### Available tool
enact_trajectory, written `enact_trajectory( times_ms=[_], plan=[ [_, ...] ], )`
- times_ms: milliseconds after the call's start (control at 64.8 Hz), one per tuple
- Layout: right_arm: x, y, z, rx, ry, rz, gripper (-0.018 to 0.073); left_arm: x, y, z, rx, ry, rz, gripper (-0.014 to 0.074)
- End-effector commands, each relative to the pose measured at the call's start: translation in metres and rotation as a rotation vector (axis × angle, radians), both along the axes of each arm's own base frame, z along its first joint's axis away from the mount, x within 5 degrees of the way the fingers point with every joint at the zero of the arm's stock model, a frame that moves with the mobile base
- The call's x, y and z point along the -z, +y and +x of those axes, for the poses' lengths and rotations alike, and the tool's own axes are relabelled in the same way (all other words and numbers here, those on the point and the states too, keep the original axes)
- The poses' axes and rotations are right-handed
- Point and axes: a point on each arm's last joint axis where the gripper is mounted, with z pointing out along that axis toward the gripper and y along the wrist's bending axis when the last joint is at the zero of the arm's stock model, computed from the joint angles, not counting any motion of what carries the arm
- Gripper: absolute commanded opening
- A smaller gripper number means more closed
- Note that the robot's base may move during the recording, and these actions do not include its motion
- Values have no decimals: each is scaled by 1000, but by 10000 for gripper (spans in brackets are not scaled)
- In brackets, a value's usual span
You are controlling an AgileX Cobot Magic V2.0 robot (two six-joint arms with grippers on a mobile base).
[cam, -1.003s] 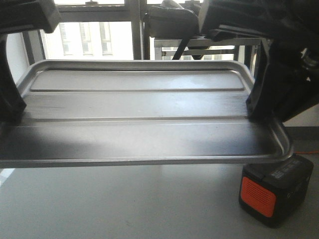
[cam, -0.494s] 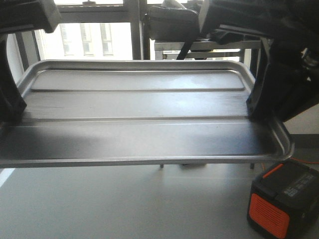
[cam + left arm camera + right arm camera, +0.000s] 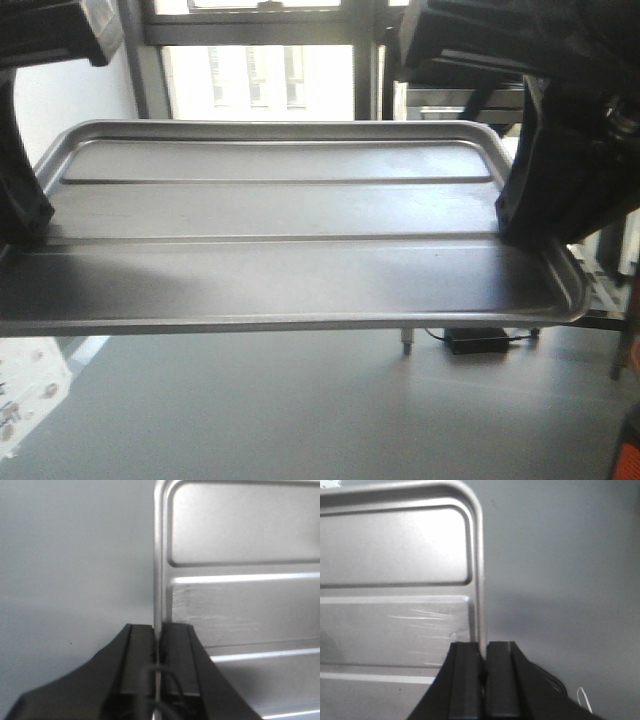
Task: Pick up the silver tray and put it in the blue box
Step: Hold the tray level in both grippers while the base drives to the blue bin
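You hold the silver tray [image 3: 290, 210] level above the grey floor [image 3: 300, 420], left pincer [image 3: 157, 650] clamped on its left rim, right pincer [image 3: 483, 655] clamped on its right rim, windows [image 3: 260, 75] bright behind.

The silver tray [image 3: 290, 210] is smooth, lightly scratched metal with a dull satin sheen.

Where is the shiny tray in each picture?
Front view: tray fills the middle, gripped at both ends.
Left wrist view: right half, jaws pinching its rim at the bottom.
Right wrist view: left half, jaws pinching its rim at the bottom.
Shared landmark: the two long ridges.
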Motion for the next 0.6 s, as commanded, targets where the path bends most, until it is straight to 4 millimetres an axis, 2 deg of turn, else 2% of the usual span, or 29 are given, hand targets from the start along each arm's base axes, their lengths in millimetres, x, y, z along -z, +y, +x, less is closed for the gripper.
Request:
enact_trajectory(
  times_ms=[0,586],
  plan=[
    [-15,-4,3,-8,-80,17,59,-13,1,0,10,-50,-23,-15],
    [-15,-4,3,-8,-80,17,59,-13,1,0,10,-50,-23,-15]
  ],
)
